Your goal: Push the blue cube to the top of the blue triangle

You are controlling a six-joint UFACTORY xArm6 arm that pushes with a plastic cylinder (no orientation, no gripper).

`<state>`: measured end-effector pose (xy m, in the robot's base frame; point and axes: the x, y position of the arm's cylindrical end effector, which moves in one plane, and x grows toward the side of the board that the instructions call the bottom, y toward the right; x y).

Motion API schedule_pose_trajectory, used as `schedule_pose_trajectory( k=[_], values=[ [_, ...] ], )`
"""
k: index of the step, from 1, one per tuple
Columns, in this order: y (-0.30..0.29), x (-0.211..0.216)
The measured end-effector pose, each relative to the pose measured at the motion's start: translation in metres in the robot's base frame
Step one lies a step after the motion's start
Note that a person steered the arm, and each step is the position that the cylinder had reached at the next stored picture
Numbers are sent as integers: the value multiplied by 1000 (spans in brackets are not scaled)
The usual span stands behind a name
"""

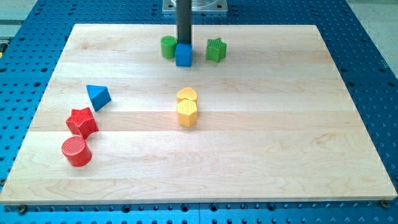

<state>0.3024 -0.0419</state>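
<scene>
The blue cube (183,55) is a small plain block with a lighter top face and darker front, sitting near the view's top edge of the table (261,143), about midway across. My tip (184,44) comes down as a dark rod right behind the cube, touching or nearly touching its far side. There is no pincer on this arm, so no spread or squeeze can be told.

A green cylinder (168,47) stands just beside the cube on the view's left, and a green star-shaped block (216,50) just beside it on the view's right.

The blue triangle (98,96) lies well apart, toward the view's left, with a red star (82,122) and a red cylinder (76,151) below it. Two yellow blocks (186,106) sit touching near the middle.

No writing or labels can be read on any block.

Bare wood runs between the cube and the triangle.
</scene>
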Motion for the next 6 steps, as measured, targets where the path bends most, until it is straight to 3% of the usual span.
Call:
schedule_pose_trajectory(
  k=[1,3,4,5,6],
  values=[
    [8,36],
    [103,88],
    [78,102],
    [31,80],
    [-57,70]
  ],
)
